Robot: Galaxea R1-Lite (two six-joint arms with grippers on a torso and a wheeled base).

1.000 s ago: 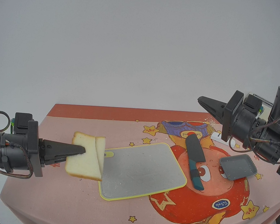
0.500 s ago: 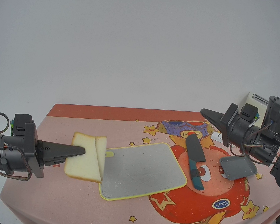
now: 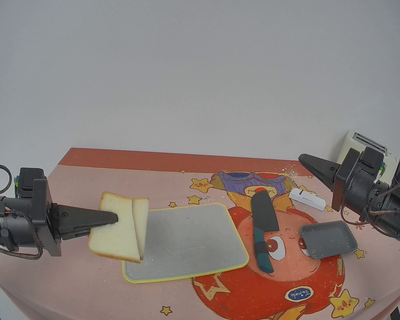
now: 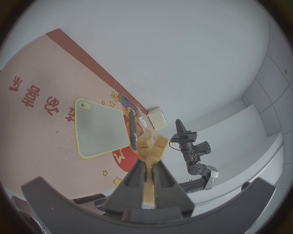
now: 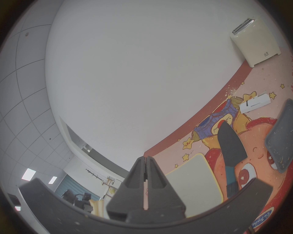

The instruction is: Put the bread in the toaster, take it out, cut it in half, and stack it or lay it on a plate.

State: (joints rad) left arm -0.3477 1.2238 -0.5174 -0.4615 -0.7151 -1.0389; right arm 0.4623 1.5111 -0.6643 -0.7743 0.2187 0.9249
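Two pieces of white bread hang in the air just left of the grey cutting board, above the table's left side. My left gripper is shut on their edge; in the left wrist view the pieces of bread splay apart beyond the gripper. My right gripper is shut and holds nothing, raised over the table's back right, in front of the cream toaster. A dark knife with a teal handle lies right of the board. A grey square plate lies to the right of the knife.
A small white flat object lies between the toaster and the plate. The pink cartoon tablecloth covers the table, and its front and left edges are some way from the bread. A plain wall stands behind.
The head view has shifted, so the table sits further left in the picture. My right gripper has drawn back to the right and dropped a little. The left gripper still holds the bread.
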